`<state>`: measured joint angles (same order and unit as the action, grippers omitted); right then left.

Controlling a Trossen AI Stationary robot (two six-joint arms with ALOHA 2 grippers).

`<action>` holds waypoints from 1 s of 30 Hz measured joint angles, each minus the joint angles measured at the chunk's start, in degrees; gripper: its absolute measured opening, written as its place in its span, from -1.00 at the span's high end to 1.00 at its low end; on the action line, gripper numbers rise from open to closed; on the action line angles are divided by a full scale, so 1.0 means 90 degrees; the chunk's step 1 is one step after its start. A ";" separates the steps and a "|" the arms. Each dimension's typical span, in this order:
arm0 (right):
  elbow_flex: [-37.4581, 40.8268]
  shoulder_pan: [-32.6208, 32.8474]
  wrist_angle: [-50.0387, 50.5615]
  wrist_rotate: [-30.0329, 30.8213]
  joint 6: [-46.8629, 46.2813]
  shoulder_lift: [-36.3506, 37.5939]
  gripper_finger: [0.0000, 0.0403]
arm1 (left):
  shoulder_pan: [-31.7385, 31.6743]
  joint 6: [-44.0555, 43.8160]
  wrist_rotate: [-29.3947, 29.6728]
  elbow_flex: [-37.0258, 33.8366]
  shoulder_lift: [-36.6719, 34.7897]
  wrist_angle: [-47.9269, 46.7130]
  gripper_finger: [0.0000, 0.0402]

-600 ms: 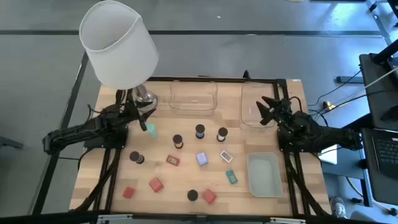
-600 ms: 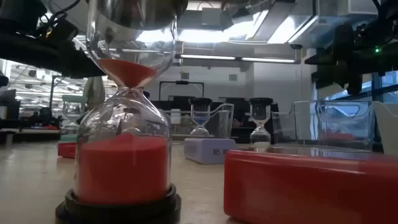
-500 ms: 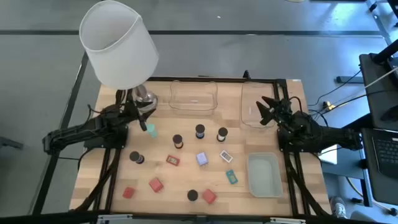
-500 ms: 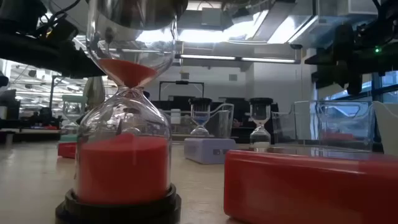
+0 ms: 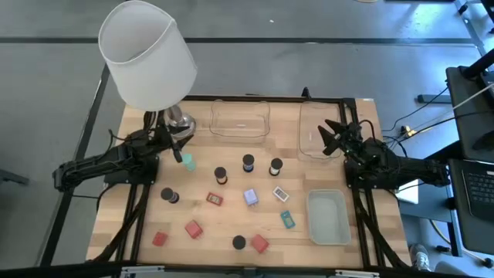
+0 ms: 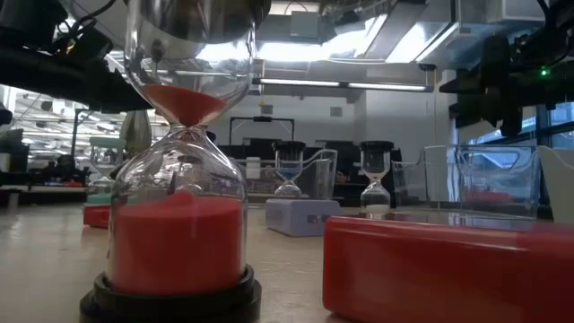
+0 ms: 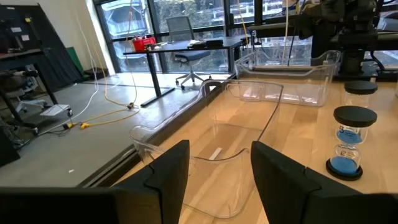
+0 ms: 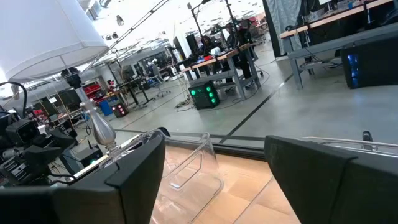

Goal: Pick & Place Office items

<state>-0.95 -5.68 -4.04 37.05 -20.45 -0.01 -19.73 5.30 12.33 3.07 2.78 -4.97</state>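
Note:
The office items lie scattered on the wooden table in the high view: black-capped hourglasses, red blocks, a lavender-blue cube, and flat teal, red and white pieces. In the low view a red-sand hourglass and a red block stand closest. My left gripper hovers open at the table's left, near a teal piece. My right gripper hovers open at the far right, over a clear tray.
A big white-shaded lamp stands at the far left corner on a metal base. A second clear tray sits at the far edge, and a pale-green tray at the near right. The left wrist view shows a clear tray and a blue hourglass.

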 joint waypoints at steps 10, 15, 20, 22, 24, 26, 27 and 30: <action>0.0000 0.0001 -0.0001 -0.0002 0.0204 -0.0001 -0.39 | 0.0001 0.0000 -0.0001 0.0000 -0.0001 0.0001 0.16; 0.0000 0.0000 0.0000 -0.0002 0.0204 0.0000 -0.39 | 0.0002 0.0000 0.0000 0.0000 0.0000 0.0002 0.16; 0.0000 0.0000 0.0000 -0.0001 0.0206 -0.0001 -0.39 | 0.0000 -0.0002 0.0000 0.0000 0.0000 0.0000 0.16; 0.0000 0.0000 -0.0001 -0.0001 0.0184 -0.0001 -0.39 | 0.0000 0.0000 0.0000 0.0000 0.0000 0.0000 0.16; 0.0000 0.0000 -0.0001 -0.0002 0.0175 -0.0002 -0.39 | 0.0002 -0.0001 0.0000 0.0000 -0.0001 0.0001 0.16; 0.0000 -0.0002 0.0001 -0.0002 0.0177 -0.0002 -0.39 | 0.0002 -0.0001 0.0000 0.0000 0.0000 0.0001 0.16; 0.0000 -0.0002 -0.0001 -0.0050 0.0144 -0.0002 -0.39 | 0.0001 -0.0002 0.0000 0.0000 -0.0001 0.0001 0.16; 0.0000 0.0016 -0.0002 -0.0613 -0.0668 -0.0001 -0.39 | 0.0001 0.0000 0.0000 0.0000 0.0000 0.0000 0.16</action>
<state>-0.95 -5.54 -4.05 31.54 -26.46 -0.02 -19.71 5.30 12.34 3.07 2.79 -4.97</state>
